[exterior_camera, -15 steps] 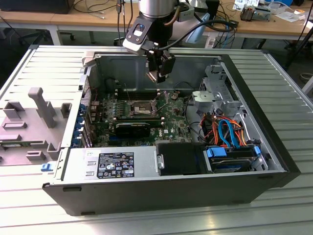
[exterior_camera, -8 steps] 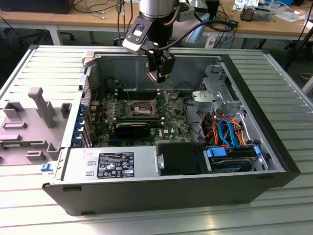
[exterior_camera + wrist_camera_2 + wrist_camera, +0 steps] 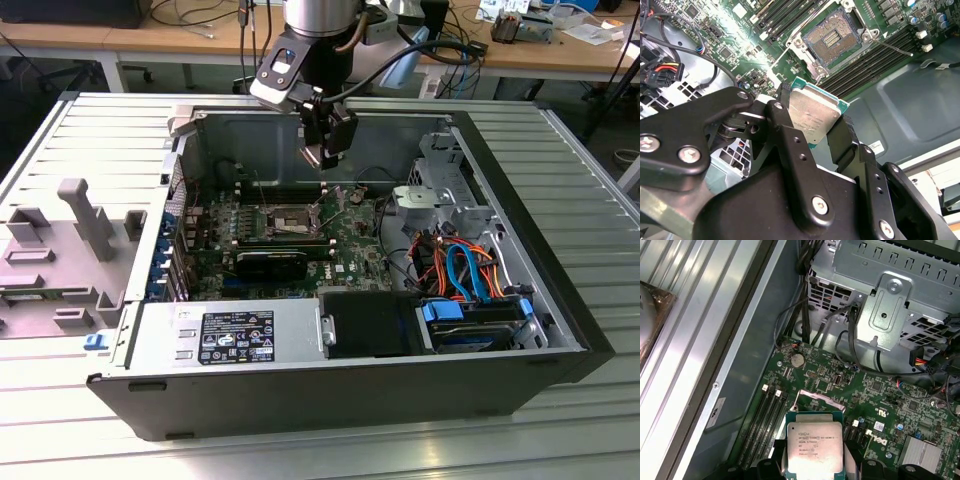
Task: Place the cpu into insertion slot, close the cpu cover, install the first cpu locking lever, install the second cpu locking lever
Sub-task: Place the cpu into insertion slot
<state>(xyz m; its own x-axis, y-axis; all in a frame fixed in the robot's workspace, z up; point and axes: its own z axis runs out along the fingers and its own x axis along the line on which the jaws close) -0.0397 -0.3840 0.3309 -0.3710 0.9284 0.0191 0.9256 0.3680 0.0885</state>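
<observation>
Your gripper hangs inside the open computer case, over the green board. Its fingers are clamped on 2 opposite edges of the cpu. The cpu is held in the air, apart from the bare insertion slot. Small print covers its silver top. A black printed label sits on the power supply.

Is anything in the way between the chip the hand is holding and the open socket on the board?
Nothing visible does. The hand holds the cpu in the air above the board, and the insertion slot lies uncovered, with bare space between them.
</observation>
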